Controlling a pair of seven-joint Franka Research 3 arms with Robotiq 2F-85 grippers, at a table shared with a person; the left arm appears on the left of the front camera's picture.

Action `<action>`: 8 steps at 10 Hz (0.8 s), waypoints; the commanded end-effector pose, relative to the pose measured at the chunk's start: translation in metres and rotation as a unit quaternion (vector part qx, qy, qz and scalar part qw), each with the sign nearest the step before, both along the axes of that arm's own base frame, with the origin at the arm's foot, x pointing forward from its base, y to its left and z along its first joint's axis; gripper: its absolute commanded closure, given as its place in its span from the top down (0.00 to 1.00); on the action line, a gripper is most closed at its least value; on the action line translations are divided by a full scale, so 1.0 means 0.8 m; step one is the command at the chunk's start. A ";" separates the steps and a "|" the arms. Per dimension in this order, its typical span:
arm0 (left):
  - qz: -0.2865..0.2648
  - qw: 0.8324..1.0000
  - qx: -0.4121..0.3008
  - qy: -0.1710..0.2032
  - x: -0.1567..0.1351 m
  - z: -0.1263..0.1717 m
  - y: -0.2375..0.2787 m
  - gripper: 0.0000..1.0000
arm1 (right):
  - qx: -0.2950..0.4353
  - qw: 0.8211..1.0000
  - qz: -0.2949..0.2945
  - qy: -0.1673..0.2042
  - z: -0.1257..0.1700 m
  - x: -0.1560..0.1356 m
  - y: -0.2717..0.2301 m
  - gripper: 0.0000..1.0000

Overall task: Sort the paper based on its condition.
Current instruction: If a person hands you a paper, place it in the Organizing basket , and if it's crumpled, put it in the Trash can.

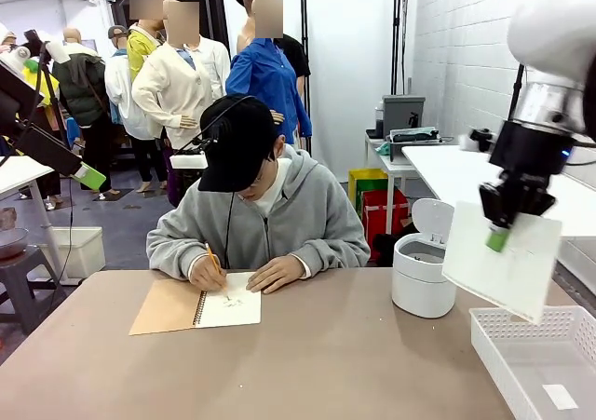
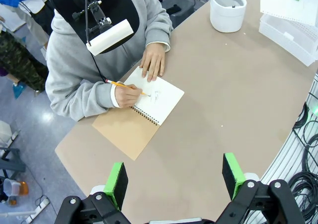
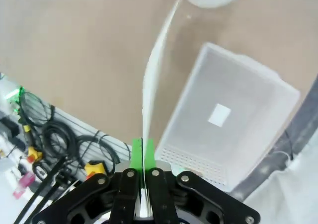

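With your right gripper (image 1: 498,237) clamped shut on the smooth flat sheet (image 1: 510,273) hanging in the air by the white perforated tray (image 1: 484,334), centre it over the tray and lower before releasing, left gripper (image 2: 174,174) open.

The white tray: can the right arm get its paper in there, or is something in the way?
Probably yes. The right end effector holds the flat paper in the air close by the open white tray, with nothing between them.
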State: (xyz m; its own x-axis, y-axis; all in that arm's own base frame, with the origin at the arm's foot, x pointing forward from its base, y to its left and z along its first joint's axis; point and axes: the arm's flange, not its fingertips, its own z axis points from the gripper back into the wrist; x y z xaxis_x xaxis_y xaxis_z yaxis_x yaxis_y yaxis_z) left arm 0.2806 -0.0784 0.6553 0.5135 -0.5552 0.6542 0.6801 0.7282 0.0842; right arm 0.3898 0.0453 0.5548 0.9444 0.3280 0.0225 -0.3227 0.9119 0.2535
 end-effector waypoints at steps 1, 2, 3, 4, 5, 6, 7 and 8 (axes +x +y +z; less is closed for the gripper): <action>-0.002 1.000 -0.004 0.000 0.000 0.000 0.001 1.00 | -0.014 0.999 -0.029 -0.006 -0.026 -0.040 -0.037 0.00; -0.002 1.000 -0.004 0.000 0.000 0.000 0.001 1.00 | -0.007 0.999 -0.042 0.005 -0.048 -0.053 -0.050 0.00; -0.002 1.000 -0.004 0.000 0.000 0.000 0.001 1.00 | 0.007 0.998 -0.058 -0.010 -0.061 -0.054 -0.066 0.00; -0.002 1.000 -0.004 0.000 0.000 0.000 0.001 1.00 | 0.018 0.997 -0.072 0.002 -0.067 -0.055 -0.080 0.00; -0.002 1.000 -0.004 0.000 0.000 0.000 0.001 1.00 | 0.033 0.995 -0.092 -0.007 -0.070 -0.056 -0.083 0.00; -0.002 1.000 -0.004 0.000 0.000 0.000 0.001 1.00 | 0.007 0.998 -0.061 0.011 -0.059 -0.056 -0.072 0.00; -0.002 1.000 -0.004 0.000 0.000 0.000 0.001 1.00 | 0.007 0.998 -0.061 0.011 -0.059 -0.056 -0.072 0.00; -0.002 1.000 -0.004 0.000 0.000 0.000 0.001 1.00 | 0.007 0.998 -0.061 0.011 -0.059 -0.056 -0.072 0.00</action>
State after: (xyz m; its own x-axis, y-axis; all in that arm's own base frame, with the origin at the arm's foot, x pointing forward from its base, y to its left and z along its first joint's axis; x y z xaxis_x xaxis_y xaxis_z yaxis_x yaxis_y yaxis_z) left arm 0.2805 -0.0784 0.6554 0.5134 -0.5553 0.6543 0.6800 0.7283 0.0845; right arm 0.3448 -0.0163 0.5042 0.9800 0.1987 0.0137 -0.1945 0.9398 0.2811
